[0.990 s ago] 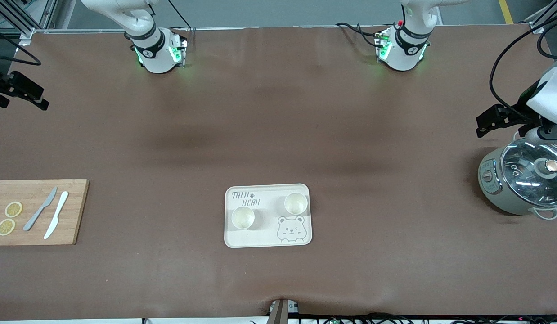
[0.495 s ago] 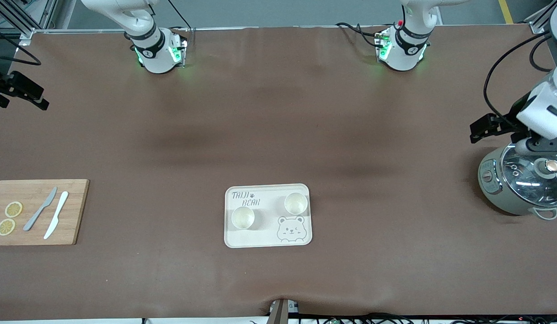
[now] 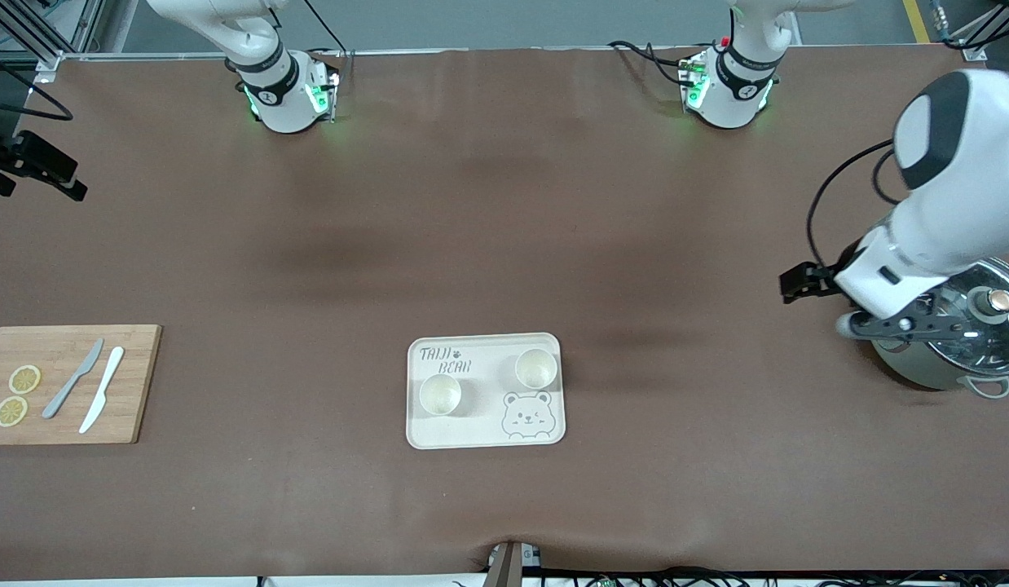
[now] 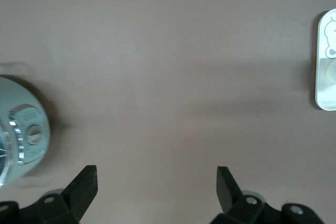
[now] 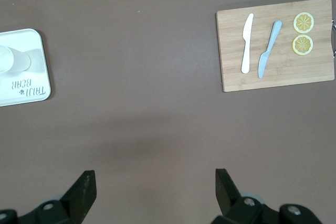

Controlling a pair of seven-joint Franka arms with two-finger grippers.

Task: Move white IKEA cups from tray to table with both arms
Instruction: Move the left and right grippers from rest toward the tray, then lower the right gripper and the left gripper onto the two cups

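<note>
On the tray [image 3: 415,424] near the worktop's front edge, two white IKEA cups [image 3: 440,395] [image 3: 536,368] are seen, plain, cream-white, handleless. Left gripper [image 4: 156,182] and right gripper [image 5: 155,184] are held with fingers spread, empty.

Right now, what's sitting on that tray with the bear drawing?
Two white cups stand upright on the tray, apart from each other. What lies beneath their bases is covered.

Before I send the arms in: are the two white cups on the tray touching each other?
Apart. The front view shows bare tray between the cup nearer the camera and the other cup.
</note>
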